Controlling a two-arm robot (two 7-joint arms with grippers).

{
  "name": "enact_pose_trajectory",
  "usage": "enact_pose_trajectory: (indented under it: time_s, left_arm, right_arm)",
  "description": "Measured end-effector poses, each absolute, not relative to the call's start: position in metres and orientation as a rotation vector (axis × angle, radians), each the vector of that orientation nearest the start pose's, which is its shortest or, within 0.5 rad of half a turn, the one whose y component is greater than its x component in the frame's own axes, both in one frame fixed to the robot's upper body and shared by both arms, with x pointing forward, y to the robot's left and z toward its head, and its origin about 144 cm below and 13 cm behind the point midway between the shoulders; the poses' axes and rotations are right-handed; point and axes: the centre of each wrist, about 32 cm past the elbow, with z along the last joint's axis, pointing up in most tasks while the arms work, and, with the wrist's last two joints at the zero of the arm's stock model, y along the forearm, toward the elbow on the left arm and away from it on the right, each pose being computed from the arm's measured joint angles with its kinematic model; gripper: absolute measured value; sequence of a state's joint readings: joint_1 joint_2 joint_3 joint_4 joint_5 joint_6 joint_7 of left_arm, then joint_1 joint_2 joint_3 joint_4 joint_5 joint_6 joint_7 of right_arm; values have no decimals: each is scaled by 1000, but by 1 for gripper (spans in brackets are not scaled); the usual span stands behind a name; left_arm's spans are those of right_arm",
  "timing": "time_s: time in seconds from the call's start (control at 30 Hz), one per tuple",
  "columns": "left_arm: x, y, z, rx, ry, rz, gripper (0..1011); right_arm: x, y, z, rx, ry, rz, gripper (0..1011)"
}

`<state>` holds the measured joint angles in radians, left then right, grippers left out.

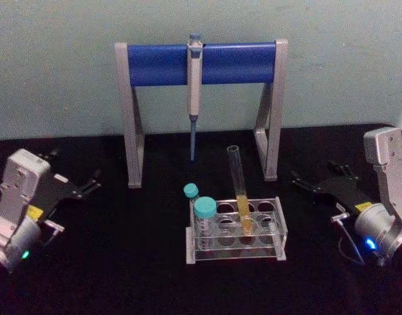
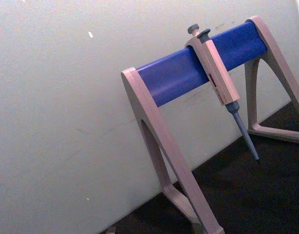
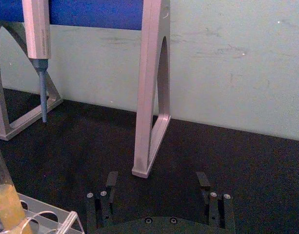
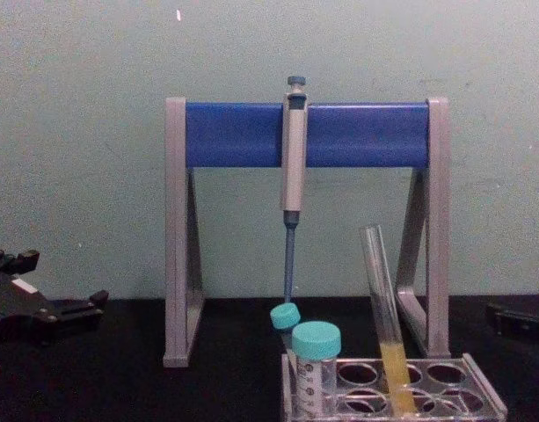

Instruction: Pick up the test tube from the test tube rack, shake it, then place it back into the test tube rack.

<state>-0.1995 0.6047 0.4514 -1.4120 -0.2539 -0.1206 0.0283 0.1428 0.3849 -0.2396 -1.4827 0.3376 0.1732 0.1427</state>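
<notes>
Test tube [image 1: 240, 197] stands in the test tube rack [image 1: 279, 230], middle of the surface [image 1: 122, 262], long axis near vertical, open mouth tilted slightly left and back. Left end effector [image 1: 89, 186] and right end effector [image 1: 305, 184] rest apart at either side, fingers spread, holding nothing. Tube base hard to make out through the rack.

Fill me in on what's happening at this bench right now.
Nothing is being handled yet. The test tube, with yellow-orange liquid in its lower part, leans in the test tube rack beside two teal-capped tubes. The left end effector and right end effector rest open on the black table, one on each side of the rack, both empty. Behind, a pipette hangs on its blue-and-grey stand.
</notes>
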Motion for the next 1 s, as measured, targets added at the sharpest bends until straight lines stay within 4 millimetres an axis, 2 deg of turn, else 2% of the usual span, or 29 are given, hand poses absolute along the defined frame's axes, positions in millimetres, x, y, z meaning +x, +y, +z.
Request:
enact_pose_trajectory:
  time_s: [1.0]
  left_arm:
    - [489,310,1140,304,-285,1248,1001]
  right_arm:
    - [492,-277,1157,-202,88,-1238,1000]
